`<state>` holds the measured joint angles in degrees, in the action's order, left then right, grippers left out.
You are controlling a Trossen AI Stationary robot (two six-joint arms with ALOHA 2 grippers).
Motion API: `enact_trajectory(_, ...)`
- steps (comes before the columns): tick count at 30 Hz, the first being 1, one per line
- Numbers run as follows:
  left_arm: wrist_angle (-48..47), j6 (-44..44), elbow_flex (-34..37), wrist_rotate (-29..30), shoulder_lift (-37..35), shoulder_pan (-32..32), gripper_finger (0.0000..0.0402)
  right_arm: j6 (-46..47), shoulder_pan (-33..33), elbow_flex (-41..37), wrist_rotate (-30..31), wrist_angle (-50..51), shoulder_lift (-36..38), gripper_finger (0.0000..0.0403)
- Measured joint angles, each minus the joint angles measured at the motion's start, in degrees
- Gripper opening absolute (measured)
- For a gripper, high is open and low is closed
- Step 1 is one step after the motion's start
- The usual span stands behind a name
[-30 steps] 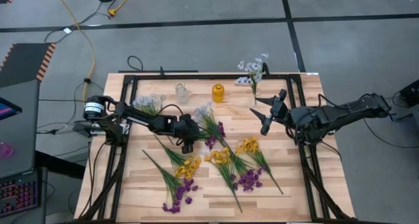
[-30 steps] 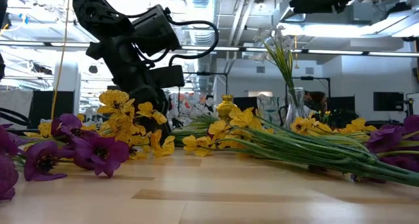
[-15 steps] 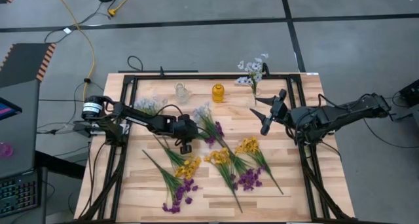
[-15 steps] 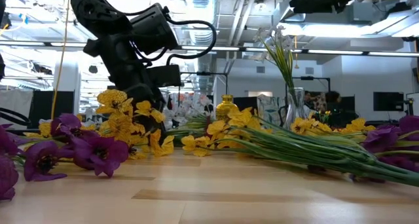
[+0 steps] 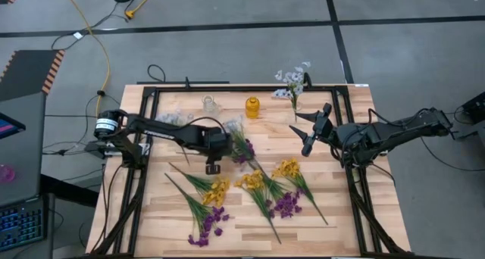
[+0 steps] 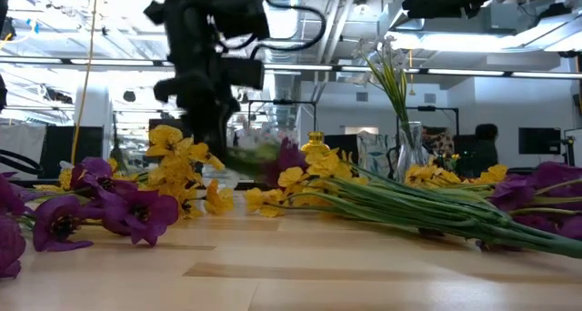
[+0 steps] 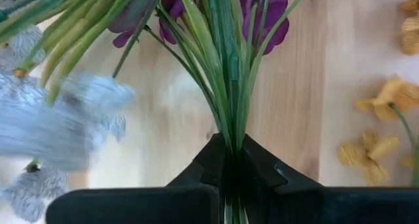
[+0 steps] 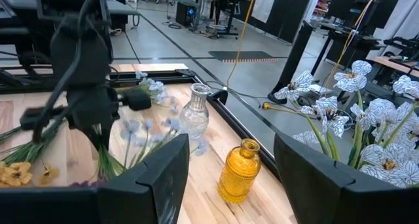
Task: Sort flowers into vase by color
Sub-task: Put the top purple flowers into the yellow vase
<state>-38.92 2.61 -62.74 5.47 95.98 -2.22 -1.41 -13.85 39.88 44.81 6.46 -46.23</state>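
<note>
My left gripper [image 5: 218, 151] hangs over the table's middle, pointing steeply down, shut on the green stems of a purple flower [image 7: 262, 14]. Blurred pale blossoms [image 7: 46, 119] show beside it; I cannot tell whether they belong to the held sprig. Yellow flowers [image 5: 218, 191] and purple flowers [image 5: 286, 206] lie flat on the near half of the table. A clear vase [image 5: 210, 105], an amber vase [image 5: 252, 106] and a vase holding pale flowers [image 5: 294, 88] stand along the far edge. My right gripper [image 5: 309, 130] waits open, raised at the right. My left gripper pinches a bundle of thin green stems [image 7: 229, 160] between its two fingers. The fingers come from above, slanting steeply down, and lie across the stems. The stems [image 6: 253, 156] and purple blossoms [image 6: 286, 155] stick out sideways from the fingers, raised off the table.
A black frame [image 5: 227, 88] runs around the wooden table top. Flower stems [image 6: 427, 211] lie across the near middle. In the right wrist view the amber vase [image 8: 239, 171] and clear vase [image 8: 196, 109] stand just ahead of my right gripper's fingers.
My left gripper has shut on the stems and then risen, tipping more steeply downward. The purple flower has come up off the table with it, and the pale blossoms beside it have moved as well.
</note>
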Motion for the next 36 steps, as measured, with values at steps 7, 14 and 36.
enact_trajectory(7, -15.57, 3.43, -11.13, 0.18, -0.04, 0.0, 0.0013, 0.0, 0.0, 0.0, 0.01, 0.02, 0.01, 0.025)
enact_trajectory(14, -29.04, 8.1, -20.51, 0.2, -0.04, 0.0, 0.0013, 0.0, 0.0, 0.0, 0.01, 0.02, -0.01, 0.025)
enact_trajectory(36, -40.17, 34.03, -26.38, 45.88, -0.13, 7.71, 0.0013, -0.02, 0.0, 0.0, 0.01, 0.0, -0.01, 0.025)
